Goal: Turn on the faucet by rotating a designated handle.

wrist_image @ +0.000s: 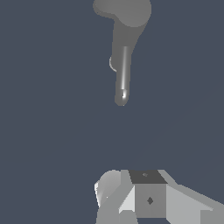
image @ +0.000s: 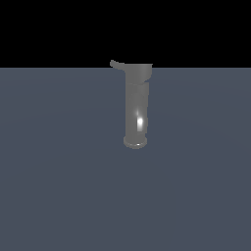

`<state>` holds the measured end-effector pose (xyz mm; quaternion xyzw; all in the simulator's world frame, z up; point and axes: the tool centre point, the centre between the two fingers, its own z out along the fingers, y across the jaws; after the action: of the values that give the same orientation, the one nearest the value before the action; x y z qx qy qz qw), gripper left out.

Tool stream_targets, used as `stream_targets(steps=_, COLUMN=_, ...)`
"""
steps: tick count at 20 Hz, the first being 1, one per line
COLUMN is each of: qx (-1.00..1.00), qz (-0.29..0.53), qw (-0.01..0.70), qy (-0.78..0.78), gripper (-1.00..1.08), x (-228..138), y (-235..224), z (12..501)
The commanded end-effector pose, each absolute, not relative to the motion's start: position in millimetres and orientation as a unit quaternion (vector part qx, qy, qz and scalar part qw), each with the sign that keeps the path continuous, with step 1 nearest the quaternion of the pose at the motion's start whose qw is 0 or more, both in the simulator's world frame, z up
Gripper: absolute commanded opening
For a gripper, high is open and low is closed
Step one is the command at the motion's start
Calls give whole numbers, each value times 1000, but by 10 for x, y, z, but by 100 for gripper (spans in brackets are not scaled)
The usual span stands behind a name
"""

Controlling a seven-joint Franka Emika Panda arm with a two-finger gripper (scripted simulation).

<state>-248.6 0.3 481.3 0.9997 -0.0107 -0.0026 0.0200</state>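
On the flat blue-grey floor, near the middle of the exterior view, stands the tall glossy grey metallic faucet with a slightly wider top section and a flared round base. From its top, the short thin grey handle with a rounded tip sticks out sideways toward the exterior view's left.

No arm shows in the exterior view. In the wrist view the white and grey gripper appears only in part at the picture's edge, well apart from the faucet, touching nothing. Whether its fingers are apart or together I cannot tell, since the tips are not clearly shown.

My reading is that the task has barely begun: the approach is the step in hand, and the handle looks unturned.

To do it well, the gripper should probably come in level with the faucet's top and beside the lever, not above the body. Contact is best made near the rounded tip, where leverage is greatest, then pushed along an arc around the cylinder's axis. Pressing straight toward the cylinder would likely jam against it, and the thin lever could slip past a finger if met too high or too low.
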Motion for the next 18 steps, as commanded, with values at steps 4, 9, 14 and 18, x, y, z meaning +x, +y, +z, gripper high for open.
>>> stream_targets(steps=4, qx=999, qz=-2, qw=14, qy=-33, gripper=-100, x=-2381, y=9, z=4811)
stream_targets(steps=9, qx=998, qz=-3, qw=5, qy=-67, gripper=-100, x=-2216, y=18, z=4801)
stream_targets(steps=14, qx=993, qz=-4, qw=-7, qy=-117, gripper=-100, x=-1981, y=31, z=4773)
stream_targets(steps=18, qx=986, qz=-7, qw=-16, qy=-166, gripper=-100, x=-1752, y=43, z=4729)
